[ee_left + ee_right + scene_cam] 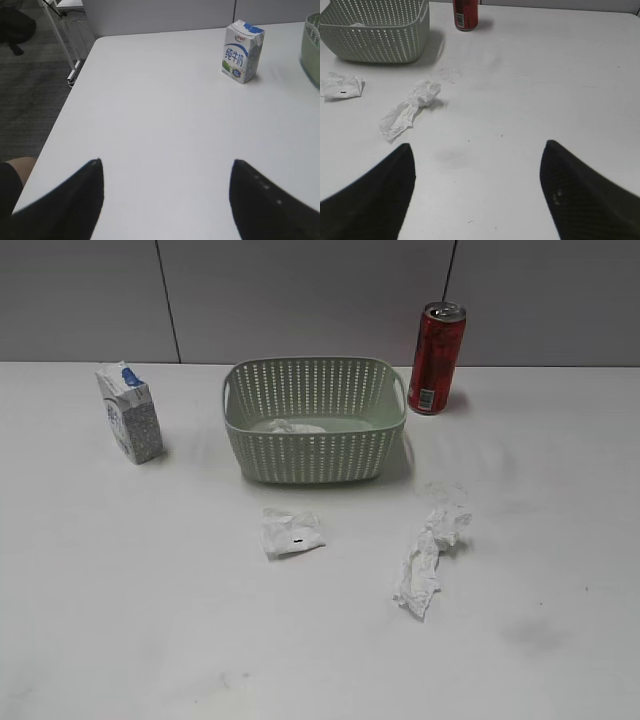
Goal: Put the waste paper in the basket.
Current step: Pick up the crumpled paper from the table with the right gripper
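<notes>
**Desk editor:** Right gripper (477,150) first: what is it doing?

**Photographer:** Hanging above the white desk (545,75) with its two dark fingers spread wide and nothing between them. A long twisted scrap of waste paper (409,111) lies ahead of it and to its left, flat on the desk. Farther left sits the small squarish wad (341,85) with a tiny black mark.

**Desk editor:** And the basket?

**Photographer:** The sage-green basket (380,37) stands well ahead and left of that gripper, beyond both scraps, with a third white scrap (290,426) lying inside on its floor. A red can (465,14) stands upright just right of the basket.

**Desk editor:** The other arm?

**Photographer:** Left gripper (167,175) is likewise wide open and holding nothing, over bare desk. A white-and-blue carton (242,51) stands upright well ahead and to its right; the basket's edge shows at the far right of its wrist view.
</notes>
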`<state>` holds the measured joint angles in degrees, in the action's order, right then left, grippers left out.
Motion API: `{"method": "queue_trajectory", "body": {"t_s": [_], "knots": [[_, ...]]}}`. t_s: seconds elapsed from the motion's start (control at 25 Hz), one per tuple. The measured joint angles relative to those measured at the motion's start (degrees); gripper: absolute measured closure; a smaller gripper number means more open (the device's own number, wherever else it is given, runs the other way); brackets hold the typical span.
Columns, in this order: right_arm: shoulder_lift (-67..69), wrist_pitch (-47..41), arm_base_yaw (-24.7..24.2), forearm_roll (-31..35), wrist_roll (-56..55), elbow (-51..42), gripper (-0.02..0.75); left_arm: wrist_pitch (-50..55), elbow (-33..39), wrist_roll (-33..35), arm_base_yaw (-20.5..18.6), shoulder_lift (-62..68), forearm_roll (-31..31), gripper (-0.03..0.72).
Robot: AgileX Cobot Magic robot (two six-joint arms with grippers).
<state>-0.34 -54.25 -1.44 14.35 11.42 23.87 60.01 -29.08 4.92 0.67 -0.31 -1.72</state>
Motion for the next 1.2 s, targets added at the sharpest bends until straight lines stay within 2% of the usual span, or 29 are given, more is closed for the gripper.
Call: {"method": "queue_trajectory", "body": {"t_s": [0.24,1.04,1.2], "knots": [[0.0,0.0,0.0,0.0,0.0,0.0,0.149,0.0,0.0,0.0,2.2,0.0,0.0,0.113],[0.0,0.0,0.0,1.2,0.0,0.0,0.149,0.0,0.0,0.0,2.3,0.0,0.0,0.113],[3.9,0.0,0.0,1.2,0.0,0.0,0.149,0.0,0.0,0.0,2.3,0.0,0.0,0.113]]}}
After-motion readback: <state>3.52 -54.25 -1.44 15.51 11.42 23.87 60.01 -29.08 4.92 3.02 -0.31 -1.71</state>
